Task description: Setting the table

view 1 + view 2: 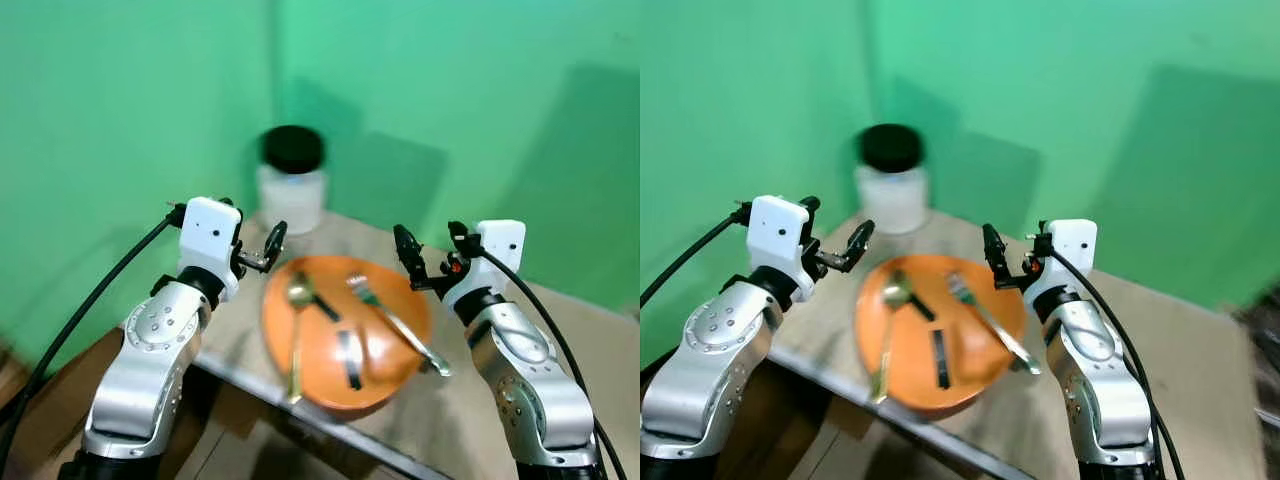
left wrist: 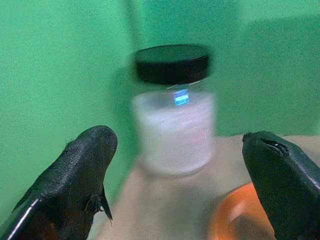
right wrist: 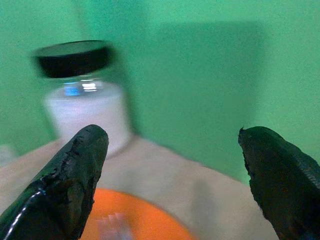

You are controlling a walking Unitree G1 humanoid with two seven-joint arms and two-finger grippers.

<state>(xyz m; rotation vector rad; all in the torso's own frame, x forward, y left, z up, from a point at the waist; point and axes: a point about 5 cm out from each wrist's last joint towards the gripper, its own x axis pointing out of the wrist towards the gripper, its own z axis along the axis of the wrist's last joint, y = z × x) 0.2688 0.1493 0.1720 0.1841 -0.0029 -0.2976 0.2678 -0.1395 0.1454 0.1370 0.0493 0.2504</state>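
Left gripper (image 1: 272, 244) hanging open, empty, at the plate's (image 1: 395, 287) left rim; right gripper (image 1: 407, 256) open, empty, at its right rim. Plate sitting near the table's (image 1: 470, 405) front edge, carrying spoon (image 1: 299, 296), knife (image 1: 349, 357), fork (image 1: 385, 315). I'm judging unloading is next: picking cutlery off first.

Orange plate (image 1: 390, 300), black-lidded white jar (image 1: 291, 180)

Both my grippers hover either side of the orange plate (image 1: 395, 310).

I see a spoon (image 1: 298, 300) and fork (image 1: 395, 322) lying on it; a black-lidded jar (image 1: 291, 180) stands behind on the surface (image 1: 470, 420). Left gripper (image 1: 268, 248) and right gripper (image 1: 408, 255) touch nothing.
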